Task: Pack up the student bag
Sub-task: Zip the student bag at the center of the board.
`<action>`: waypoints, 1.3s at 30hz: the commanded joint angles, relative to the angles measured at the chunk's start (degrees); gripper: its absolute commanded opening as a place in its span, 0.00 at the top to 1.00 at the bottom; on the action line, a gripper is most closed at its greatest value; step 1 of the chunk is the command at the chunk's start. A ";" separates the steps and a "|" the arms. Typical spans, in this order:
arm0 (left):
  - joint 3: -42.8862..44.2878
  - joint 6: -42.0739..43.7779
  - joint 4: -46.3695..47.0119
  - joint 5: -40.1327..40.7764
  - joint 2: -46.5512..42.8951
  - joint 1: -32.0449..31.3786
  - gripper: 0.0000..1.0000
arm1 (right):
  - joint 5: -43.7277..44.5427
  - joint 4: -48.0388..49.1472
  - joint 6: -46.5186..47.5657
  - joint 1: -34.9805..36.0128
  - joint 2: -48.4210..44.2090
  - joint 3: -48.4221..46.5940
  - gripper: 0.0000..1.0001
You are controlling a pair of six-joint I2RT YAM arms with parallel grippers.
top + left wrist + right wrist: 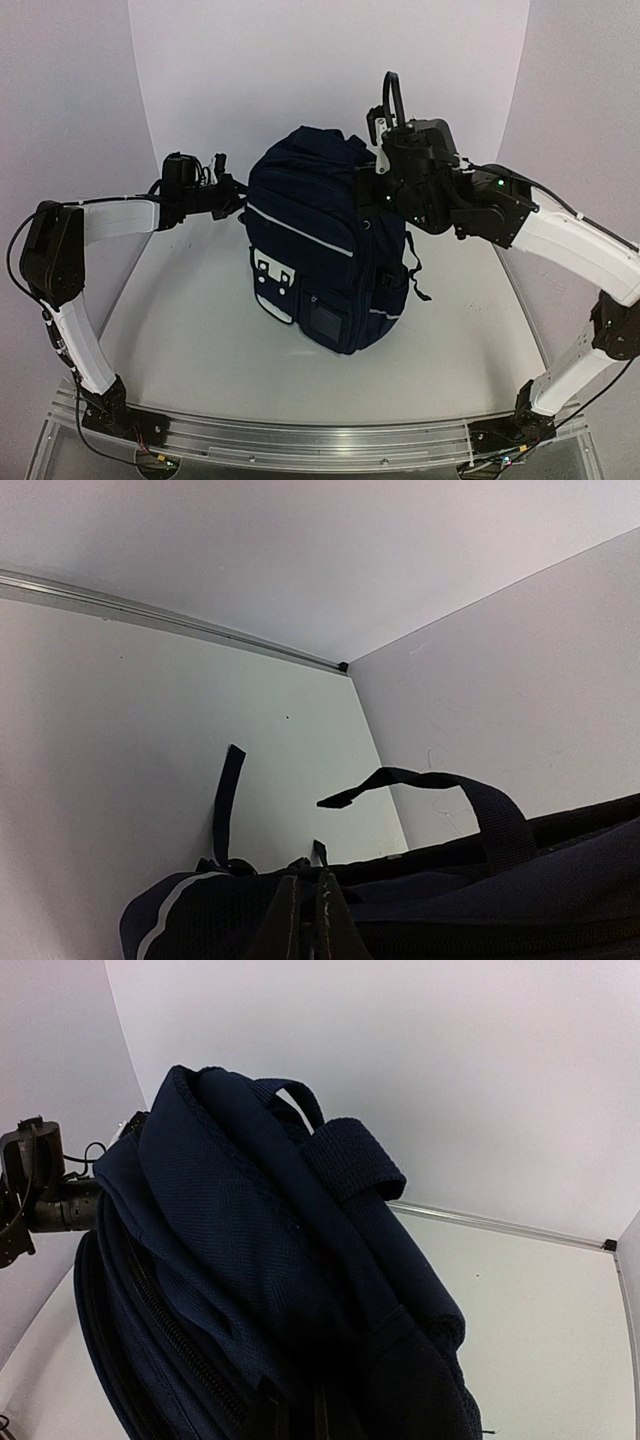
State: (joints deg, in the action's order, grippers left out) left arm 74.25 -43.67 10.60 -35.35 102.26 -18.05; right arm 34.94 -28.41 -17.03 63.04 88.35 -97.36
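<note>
The student bag (320, 260) stands upright mid-table, dark navy with thin white stripes, white front buckles and a small square patch. My left gripper (238, 196) is at its upper left side. In the left wrist view its fingers (303, 915) are pressed together on the bag's top edge (500, 900), near a zipper seam. My right gripper (372, 195) is at the bag's upper right. In the right wrist view it (300, 1425) is buried in dark folds of the bag (250, 1260), jaws nearly together on fabric. The top handle (350, 1155) arches above.
The bag stands on a pale table (190, 340) boxed in by white walls at the back and sides. Loose black straps (415, 270) hang off the bag's right side. A strap (228, 790) and the handle loop (480, 800) stick up beyond my left fingers.
</note>
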 commanded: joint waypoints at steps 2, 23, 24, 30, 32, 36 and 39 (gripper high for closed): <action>-2.17 6.73 -14.06 9.29 3.91 1.05 1.00 | 5.41 4.18 -3.62 -1.30 -0.50 -3.35 1.00; 8.36 7.44 -20.11 9.59 -9.96 1.72 0.17 | -0.62 5.53 9.10 -1.51 -1.48 -10.73 0.02; 8.77 7.69 -20.96 9.92 -10.41 2.33 0.14 | -1.02 5.10 8.78 -2.42 -1.03 -12.00 0.02; 15.96 12.85 -33.02 14.07 -9.62 6.86 0.10 | -14.32 3.05 1.53 -15.64 1.29 -15.15 0.02; 18.67 14.47 -36.76 15.94 -9.01 8.56 0.09 | -17.95 2.40 -1.04 -20.05 2.11 -14.89 0.02; 18.38 14.52 -39.04 16.76 -9.22 13.40 0.08 | -25.65 1.38 -5.83 -29.34 3.38 -12.57 0.02; 15.00 13.64 -38.92 16.77 -10.31 18.52 0.07 | -28.67 1.25 -7.48 -35.70 3.69 -8.59 0.02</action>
State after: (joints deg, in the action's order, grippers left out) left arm 91.37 -31.22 -24.40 -20.57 93.41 -5.19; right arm 14.94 -26.07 -19.61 34.11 91.10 -109.77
